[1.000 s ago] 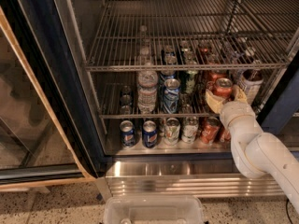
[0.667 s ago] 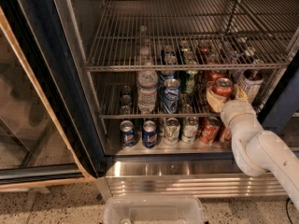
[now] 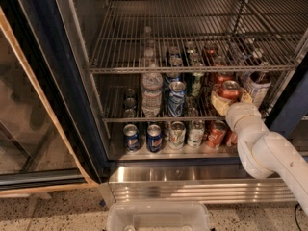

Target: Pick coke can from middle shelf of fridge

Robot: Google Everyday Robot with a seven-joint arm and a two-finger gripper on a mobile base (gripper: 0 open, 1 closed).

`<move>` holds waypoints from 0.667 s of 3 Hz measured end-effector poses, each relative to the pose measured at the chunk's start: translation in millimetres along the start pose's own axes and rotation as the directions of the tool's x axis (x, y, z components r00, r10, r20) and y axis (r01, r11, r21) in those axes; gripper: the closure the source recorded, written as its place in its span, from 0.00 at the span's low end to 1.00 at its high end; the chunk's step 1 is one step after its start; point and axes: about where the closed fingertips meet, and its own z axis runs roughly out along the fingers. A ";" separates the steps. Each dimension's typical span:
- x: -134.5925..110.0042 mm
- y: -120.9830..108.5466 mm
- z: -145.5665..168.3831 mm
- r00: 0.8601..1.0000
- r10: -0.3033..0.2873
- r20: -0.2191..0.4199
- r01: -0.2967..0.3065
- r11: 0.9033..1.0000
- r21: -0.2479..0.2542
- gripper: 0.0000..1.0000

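At centre right the coke can (image 3: 230, 87) has the still part-open gripper (image 3: 231, 98) around it — nothing is shifted since before — a lift-out is awaited.

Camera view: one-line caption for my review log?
The arm reaches into the open fridge, gripper at the coke can on the middle shelf's right side.

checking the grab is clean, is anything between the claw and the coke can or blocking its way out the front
Nothing visible. The claw is right at the coke can on the middle shelf, with nothing between them. The path out the front looks open; only a white-labelled bottle stands close on the can's right in view.
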 end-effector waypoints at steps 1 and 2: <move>4.4 5.2 5.0 1.000 0.004 -0.010 -0.004 1.000 -0.016 0.35; 5.5 6.6 6.1 1.000 0.006 -0.012 -0.006 1.000 -0.019 0.55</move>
